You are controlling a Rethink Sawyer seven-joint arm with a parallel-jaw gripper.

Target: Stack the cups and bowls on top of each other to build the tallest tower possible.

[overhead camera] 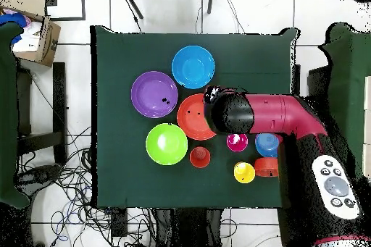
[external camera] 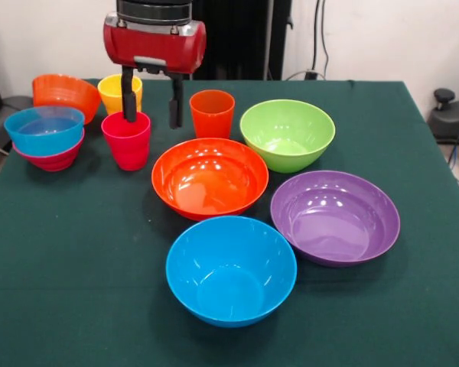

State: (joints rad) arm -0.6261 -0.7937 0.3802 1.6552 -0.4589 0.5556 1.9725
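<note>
Gripper [external camera: 152, 105]: spread wide, holding nothing, both fingers in the air, higher than and off to the side of the red-pink cup. Orange cup [external camera: 212, 113] and yellow cup [external camera: 120, 93] stand just beside. Large bowls sit unstacked: orange [external camera: 209, 177], green [external camera: 288, 134], purple [external camera: 335, 216], blue [external camera: 231, 269].

No text, label, brand, number or sign can be read in either view. The bowls, the cups and the green cloth of the desk [external camera: 76, 290] are plain. The cardboard box [overhead camera: 36, 38] off the desk's corner in the overhead view shows some markings, too small to make out. The grey panel [overhead camera: 335, 186] on the robot's base carries round buttons, with no legible marks on them.
</note>
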